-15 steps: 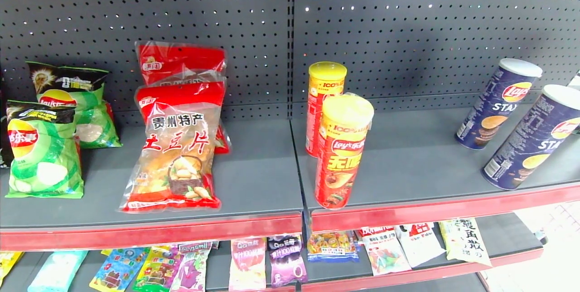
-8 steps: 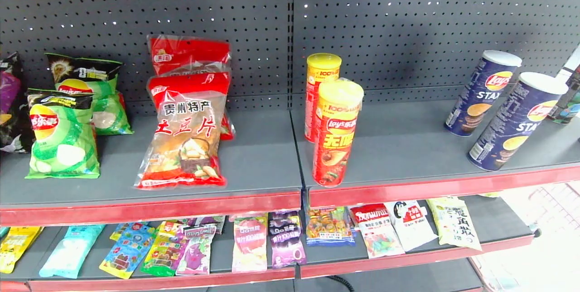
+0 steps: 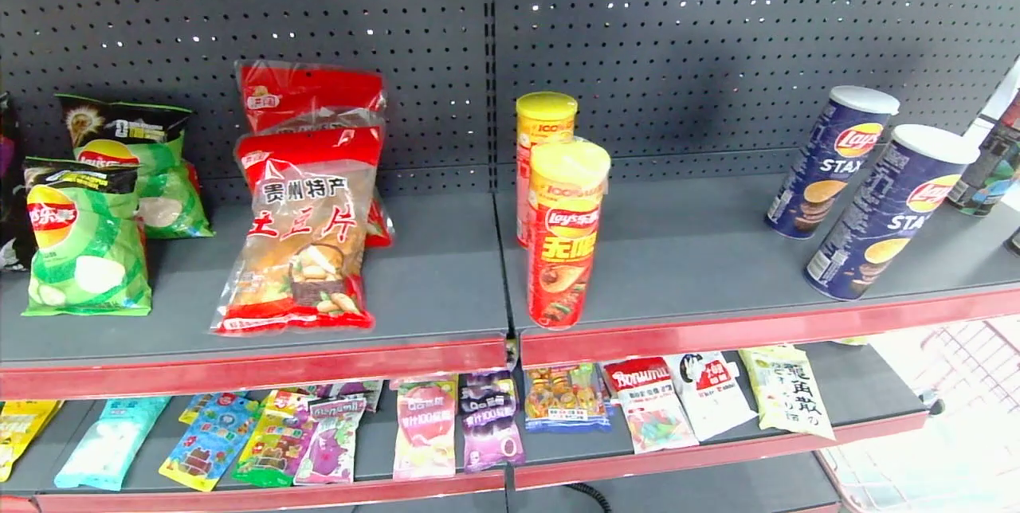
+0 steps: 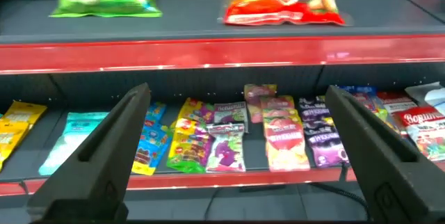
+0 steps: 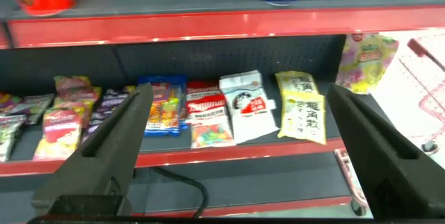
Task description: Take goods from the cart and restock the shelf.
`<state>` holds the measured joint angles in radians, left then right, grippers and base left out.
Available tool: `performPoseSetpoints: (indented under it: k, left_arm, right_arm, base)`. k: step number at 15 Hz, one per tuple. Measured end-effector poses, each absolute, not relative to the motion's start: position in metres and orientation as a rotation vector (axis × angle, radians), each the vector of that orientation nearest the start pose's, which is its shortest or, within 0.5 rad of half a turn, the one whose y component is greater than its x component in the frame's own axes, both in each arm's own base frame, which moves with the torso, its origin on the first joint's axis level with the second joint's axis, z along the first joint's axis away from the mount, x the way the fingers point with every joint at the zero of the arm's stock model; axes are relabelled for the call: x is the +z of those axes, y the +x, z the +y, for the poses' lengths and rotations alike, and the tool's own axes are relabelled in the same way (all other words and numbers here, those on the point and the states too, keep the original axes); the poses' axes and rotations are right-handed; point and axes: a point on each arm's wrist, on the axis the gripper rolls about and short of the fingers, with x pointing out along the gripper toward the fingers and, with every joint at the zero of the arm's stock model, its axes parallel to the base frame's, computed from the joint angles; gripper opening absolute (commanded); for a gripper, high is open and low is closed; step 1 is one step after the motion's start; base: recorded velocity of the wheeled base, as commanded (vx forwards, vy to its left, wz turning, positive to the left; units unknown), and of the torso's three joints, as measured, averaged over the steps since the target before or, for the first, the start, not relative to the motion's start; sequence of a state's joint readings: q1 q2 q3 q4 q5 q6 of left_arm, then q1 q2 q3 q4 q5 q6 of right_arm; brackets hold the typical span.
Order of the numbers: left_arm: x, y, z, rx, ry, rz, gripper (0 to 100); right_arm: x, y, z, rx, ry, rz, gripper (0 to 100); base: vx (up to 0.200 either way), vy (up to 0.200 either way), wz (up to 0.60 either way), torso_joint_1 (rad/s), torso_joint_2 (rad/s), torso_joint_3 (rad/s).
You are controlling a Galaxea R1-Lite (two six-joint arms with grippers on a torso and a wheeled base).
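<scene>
Head view is panning right; the dark grey, red-lipped shelf and its stock aren't moving. Left gripper and right gripper are both hanging wide open, empty, facing the lower tier. Pink wire cart is edging in at right, so pickup is likely coming next.

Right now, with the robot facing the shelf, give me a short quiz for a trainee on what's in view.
1. True or false: the left gripper is shut on a bag.
2. On the upper shelf, what stands just to the robot's right of the red potato-chip bags? A. yellow-lidded cans B. green bags C. candy packets
3. How many blue white-lidded cans stand on the upper shelf?

Key: 1. False, it is open and empty. 2. A. 3. Two.
</scene>
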<state>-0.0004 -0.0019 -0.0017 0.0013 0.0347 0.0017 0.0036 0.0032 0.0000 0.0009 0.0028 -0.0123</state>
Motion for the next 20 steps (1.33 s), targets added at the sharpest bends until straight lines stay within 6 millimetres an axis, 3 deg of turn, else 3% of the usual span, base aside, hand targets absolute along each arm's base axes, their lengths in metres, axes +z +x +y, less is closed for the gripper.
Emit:
performPoseSetpoints:
  k: [20]
  left_arm:
    - [0.0757, -0.023, 0.0009, 0.035, 0.0, -0.001, 100]
  right_arm:
    - [0.0755, -0.0227, 0.0, 0.004, -0.011, 0.001, 100]
  base:
    - [0.0, -0.2, 0.0, 0.003, 0.0, 0.003]
